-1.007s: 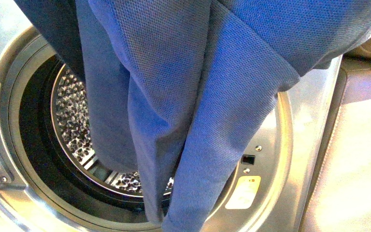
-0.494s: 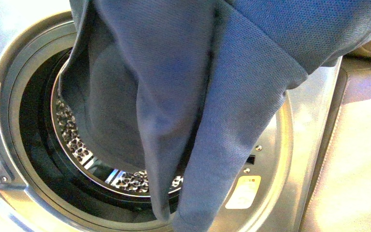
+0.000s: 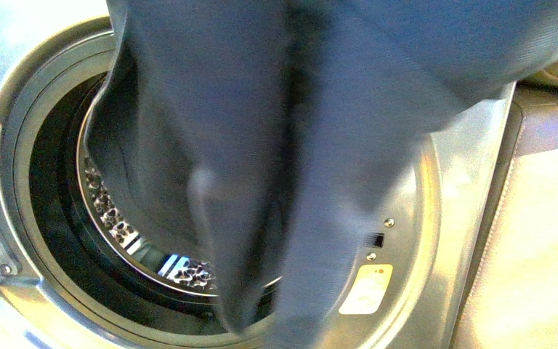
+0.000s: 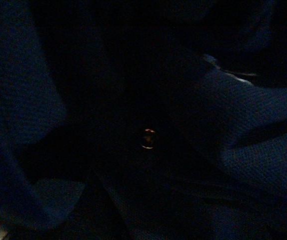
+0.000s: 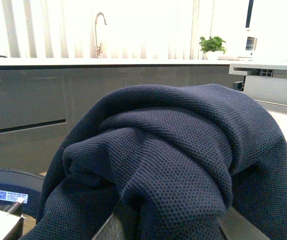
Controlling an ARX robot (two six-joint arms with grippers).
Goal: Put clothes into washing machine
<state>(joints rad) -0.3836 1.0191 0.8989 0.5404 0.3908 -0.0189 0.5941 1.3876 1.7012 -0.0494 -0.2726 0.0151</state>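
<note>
Inspecting the front view, I find the large dark navy-blue woven garment (image 3: 276,145) hanging across the open porthole of the silver-grey front-loading washing machine (image 3: 447,218), with its top out of frame above. Its long axis runs close to vertical. The narrowed lower end points down at the lower lip of the opening, near the yellow warning sticker (image 3: 367,287). One fold on the robot's left leans inward over the perforated steel drum (image 3: 112,218).

I judge the garment is held high so that the tail clears the rim and can be fed into the drum rather than dragged over the front. The cloth is blurred here, so I cannot say whether its tip rests on the lip.

The left wrist view is dark, so I report nothing from it, and that gripper shows nowhere else. In the right wrist view the garment is heaped over the right gripper (image 5: 176,227), with its grey fingers (image 5: 111,227) just showing. Cloth hides the jaws, so I cannot tell whether they are clamped.
</note>
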